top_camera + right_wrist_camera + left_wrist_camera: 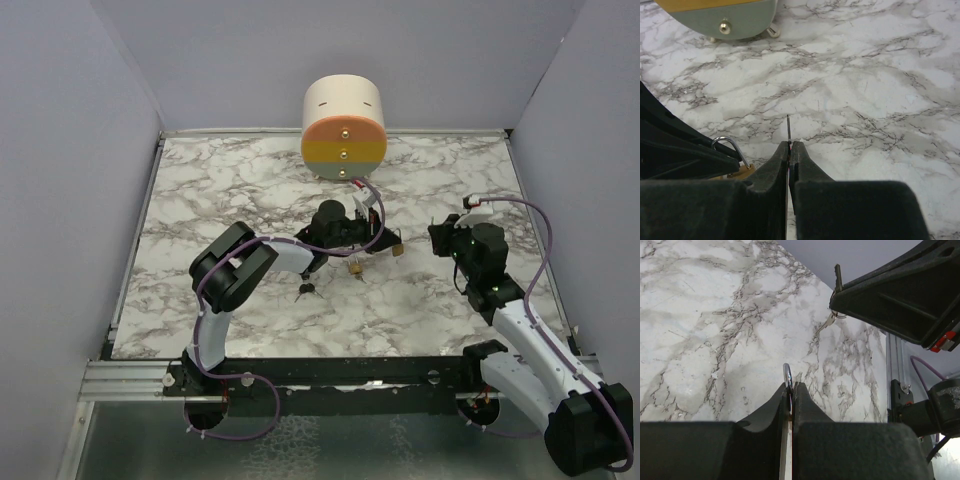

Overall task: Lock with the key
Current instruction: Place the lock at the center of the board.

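The left gripper (pixel 790 389) has its jaws squeezed tight on the padlock (pixel 739 171) and holds it up over the middle of the table (pixel 210 190) so it cannot wiggle. Just to its right, the right gripper (pixel 789 146) pinches the key (pixel 788 125), with the tip poking out, ready to go in

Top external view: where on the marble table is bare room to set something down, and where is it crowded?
Bare: marble left of the drawer drum, and right of it, beyond the right gripper. Crowded: the centre, where left gripper, padlock and a small dark object cluster.
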